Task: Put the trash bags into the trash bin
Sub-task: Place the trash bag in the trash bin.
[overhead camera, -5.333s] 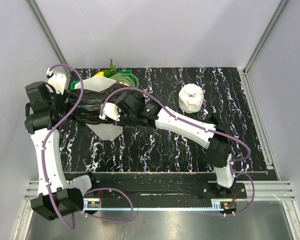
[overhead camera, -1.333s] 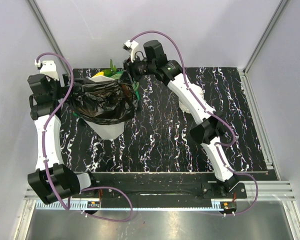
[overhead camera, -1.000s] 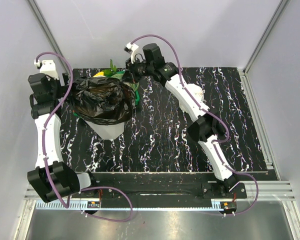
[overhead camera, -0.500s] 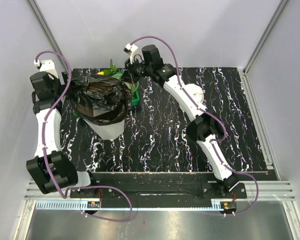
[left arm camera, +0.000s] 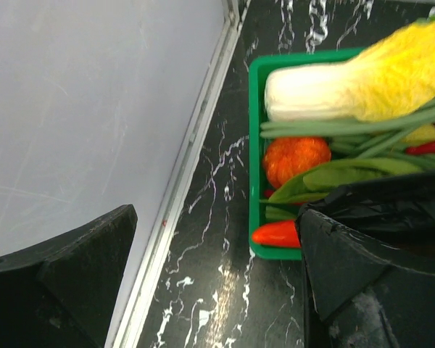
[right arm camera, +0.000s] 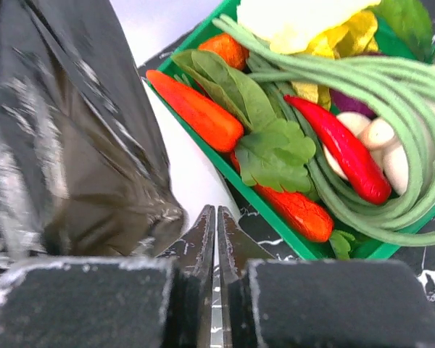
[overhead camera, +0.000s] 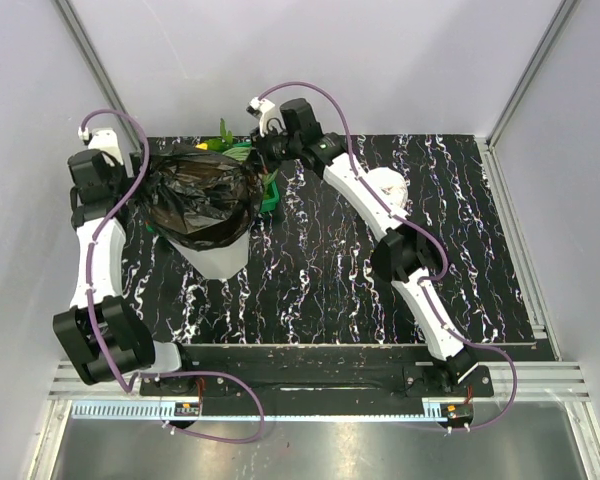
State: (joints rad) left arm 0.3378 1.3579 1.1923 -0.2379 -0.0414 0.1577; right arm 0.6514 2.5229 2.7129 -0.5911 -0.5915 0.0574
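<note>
Trash bags are sitting as one glossy black mound over the mouth of the trash bin, whose white tapered base is poking out at 6 o'clock on the bench. In the top view the mound is spreading slightly wider along the 9-to-3 line than across it.

The left hand is standing wide open at 9 o'clock of the mound, so the film is lying at 3 o'clock from it, with nothing between its fingers. The right hand is hanging at 1 o'clock of the mound, over the green basket, fingers pressed together. No film is showing between them, and the bag is lying just beside at 9 o'clock in its wrist view.

Both hands are sitting near the bag. The left one, open beside the film, seems better placed for tucking it down.

Film is hiding the bin's rim and inside, so how deep the bag is reaching cannot be told — nor whether the film is touching the left hand's nearer finger or merely overlapping it.
</note>
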